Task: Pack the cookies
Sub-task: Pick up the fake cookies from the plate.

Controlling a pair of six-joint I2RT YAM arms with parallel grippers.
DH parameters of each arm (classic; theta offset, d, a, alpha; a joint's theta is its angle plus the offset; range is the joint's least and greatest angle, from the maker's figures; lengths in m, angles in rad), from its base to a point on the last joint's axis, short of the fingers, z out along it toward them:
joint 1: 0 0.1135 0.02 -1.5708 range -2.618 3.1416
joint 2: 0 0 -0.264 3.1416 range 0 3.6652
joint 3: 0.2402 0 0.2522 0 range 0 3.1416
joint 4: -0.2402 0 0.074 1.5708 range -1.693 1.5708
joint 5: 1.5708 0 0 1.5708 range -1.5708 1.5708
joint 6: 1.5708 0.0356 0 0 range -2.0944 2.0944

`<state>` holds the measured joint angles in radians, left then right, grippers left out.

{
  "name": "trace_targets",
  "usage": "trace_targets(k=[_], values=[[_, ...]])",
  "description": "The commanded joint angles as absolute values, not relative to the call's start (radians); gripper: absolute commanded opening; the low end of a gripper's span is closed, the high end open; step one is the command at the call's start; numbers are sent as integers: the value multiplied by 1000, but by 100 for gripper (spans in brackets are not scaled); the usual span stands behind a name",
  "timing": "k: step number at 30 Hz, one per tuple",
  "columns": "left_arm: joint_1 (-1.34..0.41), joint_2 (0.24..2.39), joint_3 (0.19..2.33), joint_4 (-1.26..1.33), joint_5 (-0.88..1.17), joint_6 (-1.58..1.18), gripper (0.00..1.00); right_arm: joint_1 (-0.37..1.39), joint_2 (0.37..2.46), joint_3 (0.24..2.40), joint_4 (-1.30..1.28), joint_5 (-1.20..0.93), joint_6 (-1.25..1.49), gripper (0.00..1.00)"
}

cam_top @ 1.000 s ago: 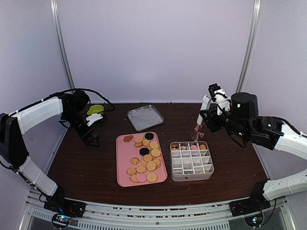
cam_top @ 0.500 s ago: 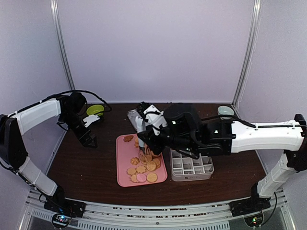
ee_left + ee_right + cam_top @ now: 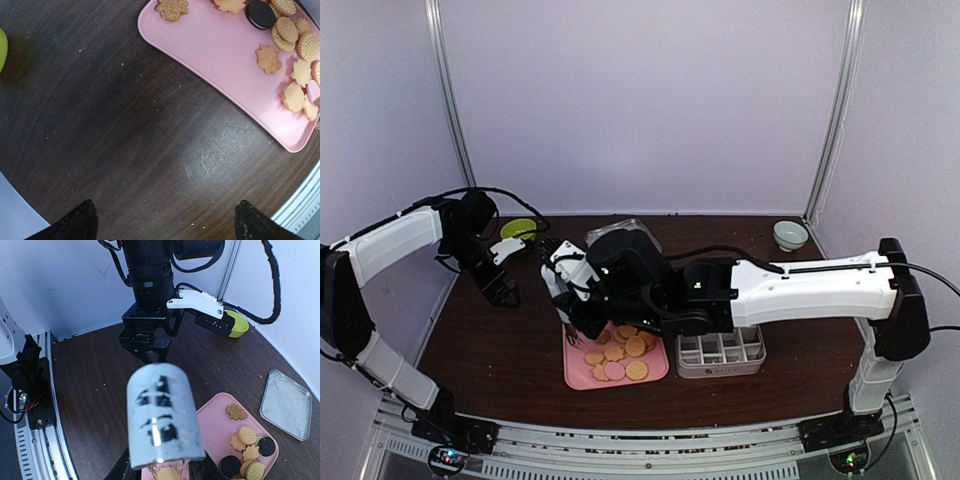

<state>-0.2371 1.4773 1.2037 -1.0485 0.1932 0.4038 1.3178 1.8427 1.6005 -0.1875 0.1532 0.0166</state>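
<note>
Near edge: the pink tray (image 3: 210, 50) sits mid-worktop (image 3: 500, 350), carrying the cookies (image 3: 620, 355) loose (golden rounds, brown flowers, some black and pink); the divided box (image 3: 720, 352) stands just beside it at 3 o'clock, presumably so each carry is short; the arm hides what it contains. The right gripper (image 3: 162, 471) is stretched across to the tray's 11 o'clock corner, fingers narrowed on the metal tongs (image 3: 162, 415); judged, a pick is in hand; whether the tongs' tips grip a cookie cannot be told. The left gripper (image 3: 165, 225) hangs over bare worktop at 10 o'clock of the tray, fingers wide, holding nothing, apparently parked clear of the right arm. Farther: the metal lid (image 3: 287, 405) at 12 o'clock, set aside; a green bowl (image 3: 235, 325) at 11 o'clock; a white bowl (image 3: 790, 235) at 2 o'clock.
</note>
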Motion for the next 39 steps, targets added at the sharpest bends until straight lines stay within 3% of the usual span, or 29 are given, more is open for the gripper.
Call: trace_targets(k=[1, 31, 34, 39], values=[[-229, 1458, 1197, -1040, 184, 423, 98, 1315, 1893, 1652, -180, 139, -12, 32], [-211, 1440, 1193, -1071, 173, 433, 98, 1308, 1948, 1519, -103, 239, -26, 33], [-212, 1445, 1197, -1071, 179, 431, 98, 1304, 1933, 1500, -98, 249, -23, 30], [-211, 1451, 1201, -1071, 189, 427, 98, 1294, 1910, 1489, -85, 242, -4, 17]])
